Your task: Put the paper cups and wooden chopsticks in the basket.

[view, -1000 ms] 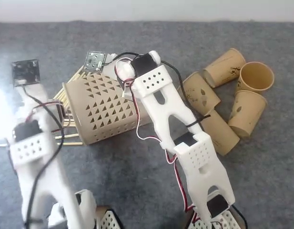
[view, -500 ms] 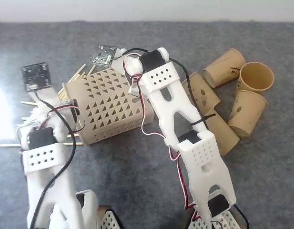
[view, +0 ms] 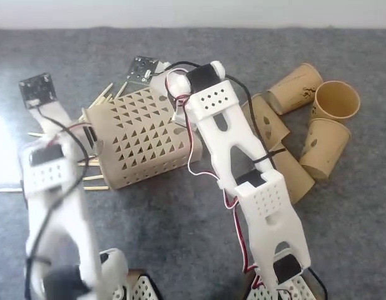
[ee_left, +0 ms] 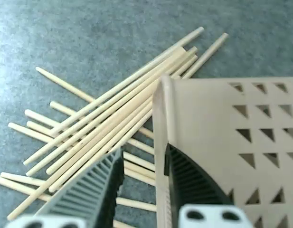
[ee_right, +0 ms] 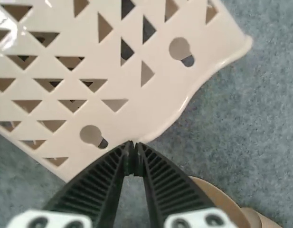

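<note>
Over the last second the beige perforated plastic basket [view: 139, 140], lying on its side, has swung slightly; we judge nothing is packed yet. Our left gripper [ee_left: 144, 152] stands apart astride its rim, with pale wooden chopsticks [ee_left: 113, 109] just beyond. Our right gripper [ee_right: 131, 145] is closed, tips against the rim, and the brown paper cups [view: 324, 150] lie off to its side.

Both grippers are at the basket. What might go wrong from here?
Right gripper is shut just at the basket rim; I can't tell whether it has a hold, so it may slip. Left gripper straddles another basket edge, open, by the chopsticks; moving the basket could scatter them. The cups lie beside the right arm and could get knocked.
</note>
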Robot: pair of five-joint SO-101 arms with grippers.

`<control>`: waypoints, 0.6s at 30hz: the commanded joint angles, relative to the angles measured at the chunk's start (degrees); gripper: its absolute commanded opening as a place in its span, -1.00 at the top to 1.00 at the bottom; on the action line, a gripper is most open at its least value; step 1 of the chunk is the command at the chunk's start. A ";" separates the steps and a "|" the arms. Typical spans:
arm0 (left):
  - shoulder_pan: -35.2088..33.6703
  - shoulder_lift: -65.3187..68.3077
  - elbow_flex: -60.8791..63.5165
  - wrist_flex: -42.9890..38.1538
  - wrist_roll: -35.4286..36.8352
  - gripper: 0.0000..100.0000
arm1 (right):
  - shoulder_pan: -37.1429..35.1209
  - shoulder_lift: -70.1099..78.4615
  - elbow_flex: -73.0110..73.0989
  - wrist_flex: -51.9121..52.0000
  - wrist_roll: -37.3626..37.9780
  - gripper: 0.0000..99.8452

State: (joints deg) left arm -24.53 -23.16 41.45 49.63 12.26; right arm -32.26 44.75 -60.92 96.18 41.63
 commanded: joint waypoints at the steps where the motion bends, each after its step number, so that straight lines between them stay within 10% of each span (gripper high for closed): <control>1: 0.00 11.69 -9.98 4.13 1.41 0.70 | 1.27 -3.56 -0.44 0.40 -0.62 0.98; 18: 5.01 5.45 -13.14 9.67 4.40 0.69 | 2.33 -3.47 -0.35 1.54 -0.70 0.98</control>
State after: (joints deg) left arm -19.78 -18.42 30.73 59.03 16.40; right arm -31.65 44.75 -60.92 96.35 41.63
